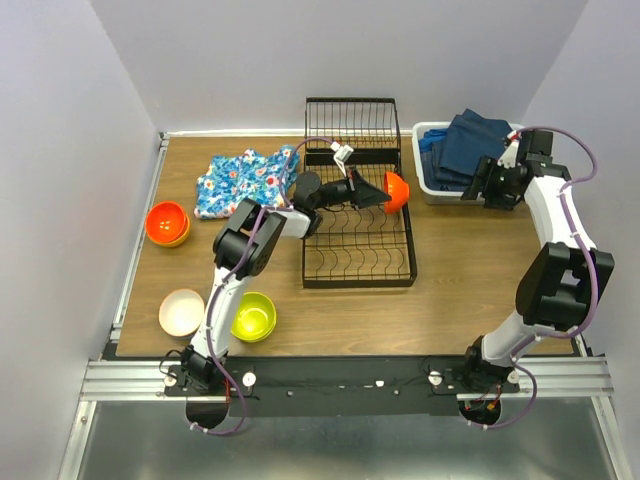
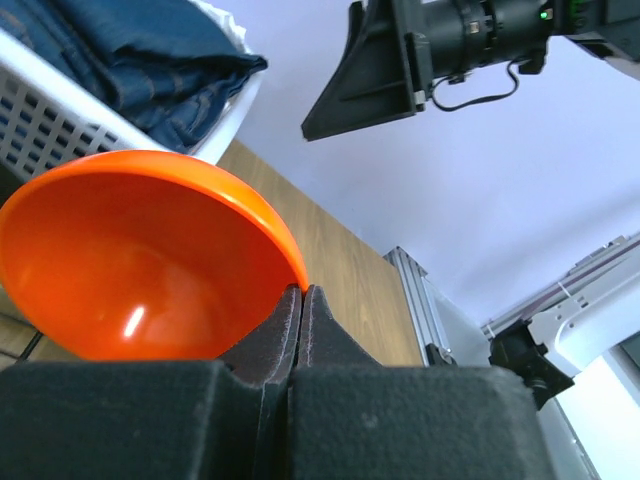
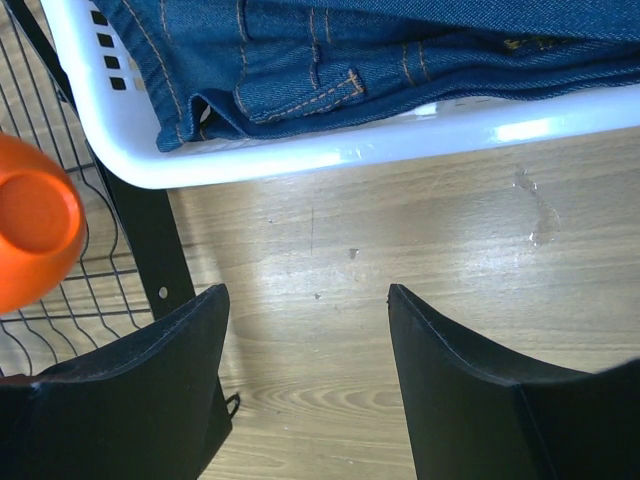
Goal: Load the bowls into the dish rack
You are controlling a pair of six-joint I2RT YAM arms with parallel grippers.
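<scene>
My left gripper (image 1: 383, 193) is shut on the rim of a red-orange bowl (image 1: 397, 192) and holds it on its side over the right edge of the black wire dish rack (image 1: 358, 262). The left wrist view shows the pinch (image 2: 300, 293) on the bowl's rim (image 2: 140, 260). The bowl's base (image 3: 35, 230) also shows in the right wrist view, beside the rack's wires (image 3: 140, 230). My right gripper (image 1: 487, 187) is open and empty (image 3: 308, 300) above the wood, next to the white basket. A red-orange bowl stacked on a yellow-orange one (image 1: 167, 222), a pale bowl (image 1: 181, 312) and a lime-green bowl (image 1: 253, 316) sit at left. No blue bowl is in view.
A white plastic basket (image 1: 428, 186) of dark blue jeans (image 3: 330, 50) stands at the back right, close to the rack. A floral cloth (image 1: 245, 180) lies left of the rack. The table's metal rail (image 1: 350, 375) runs along the near edge.
</scene>
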